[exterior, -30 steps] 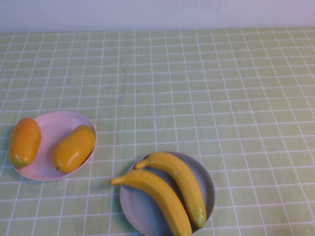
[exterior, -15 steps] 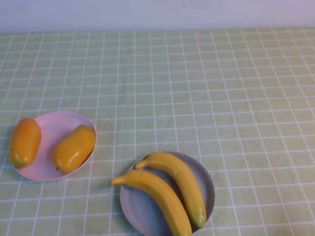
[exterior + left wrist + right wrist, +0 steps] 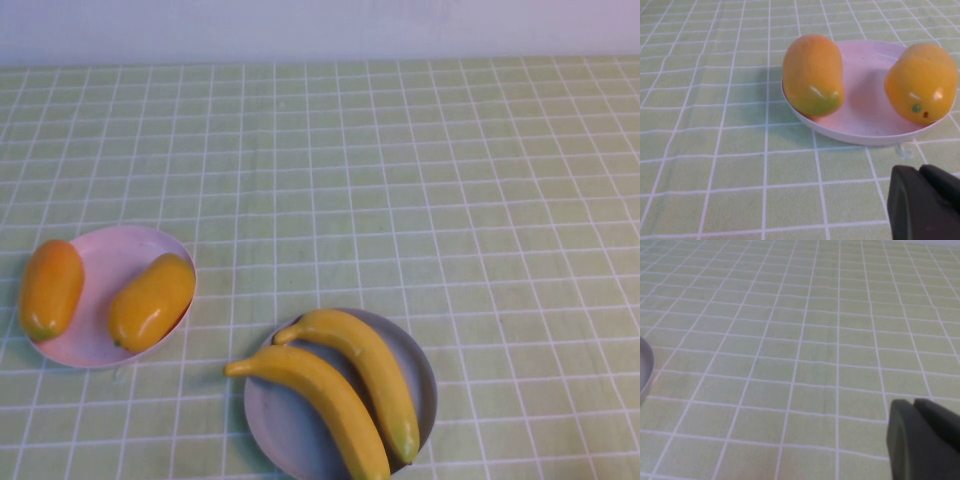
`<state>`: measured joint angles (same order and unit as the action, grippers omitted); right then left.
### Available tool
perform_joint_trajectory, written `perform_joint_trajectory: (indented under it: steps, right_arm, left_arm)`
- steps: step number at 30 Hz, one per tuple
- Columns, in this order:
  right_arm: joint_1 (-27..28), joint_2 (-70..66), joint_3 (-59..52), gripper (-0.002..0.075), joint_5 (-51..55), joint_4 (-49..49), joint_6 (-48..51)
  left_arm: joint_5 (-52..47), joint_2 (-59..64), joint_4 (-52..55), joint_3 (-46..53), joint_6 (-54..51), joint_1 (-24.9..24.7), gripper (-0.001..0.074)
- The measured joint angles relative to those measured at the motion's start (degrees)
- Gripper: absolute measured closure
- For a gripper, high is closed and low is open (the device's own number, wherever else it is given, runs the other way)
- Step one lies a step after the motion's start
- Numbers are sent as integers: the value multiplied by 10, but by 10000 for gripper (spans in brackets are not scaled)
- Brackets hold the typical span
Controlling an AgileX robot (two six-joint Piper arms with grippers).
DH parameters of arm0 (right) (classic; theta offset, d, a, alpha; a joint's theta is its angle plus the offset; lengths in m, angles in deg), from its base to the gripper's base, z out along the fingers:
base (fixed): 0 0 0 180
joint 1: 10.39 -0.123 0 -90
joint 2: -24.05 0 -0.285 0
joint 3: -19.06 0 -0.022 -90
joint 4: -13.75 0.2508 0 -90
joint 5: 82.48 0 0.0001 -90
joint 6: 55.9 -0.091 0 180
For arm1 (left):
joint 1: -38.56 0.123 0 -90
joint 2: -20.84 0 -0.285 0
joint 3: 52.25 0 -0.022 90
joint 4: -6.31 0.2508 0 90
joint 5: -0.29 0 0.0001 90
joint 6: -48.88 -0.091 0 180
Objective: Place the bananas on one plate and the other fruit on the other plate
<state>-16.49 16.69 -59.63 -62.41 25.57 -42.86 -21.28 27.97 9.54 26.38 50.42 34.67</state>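
Looking down, the high view is showing two bananas (image 3: 335, 385) lying on the grey-blue plate (image 3: 420, 372) and two mangoes (image 3: 150, 300) on the pink plate (image 3: 100, 262), neither arm appearing. Only the wrist views are showing each pincer: the left pincer (image 3: 925, 202), clenched and empty, is sitting just before the pink plate; the right pincer (image 3: 922, 440), likewise clenched, is hovering over bare tabletop (image 3: 805, 340), the grey-blue plate's rim showing well off to one side.

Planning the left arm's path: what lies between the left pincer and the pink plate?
Only bare checked tablecloth separates the shut left pincer from the pink plate with its two mangoes, as the left wrist view shows.
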Motion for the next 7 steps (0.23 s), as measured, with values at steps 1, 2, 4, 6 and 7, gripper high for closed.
perform_joint_trajectory:
  steps: [1, 2, 4, 6, 7]
  right_arm:
    - [0, 0, 0, 741, 0, 0, 0]
    - [0, 0, 0, 741, 0, 0, 0]
    - [0, 0, 0, 741, 0, 0, 1]
    - [0, 0, 0, 741, 0, 0, 1]
    - [0, 0, 0, 741, 0, 0, 1]
  left_arm:
    - [0, 0, 0, 0, 0, 0, 738]
    - [0, 0, 0, 0, 0, 0, 738]
    - [0, 0, 0, 0, 0, 0, 738]
    - [0, 0, 0, 0, 0, 0, 738]
    - [0, 0, 0, 0, 0, 0, 738]
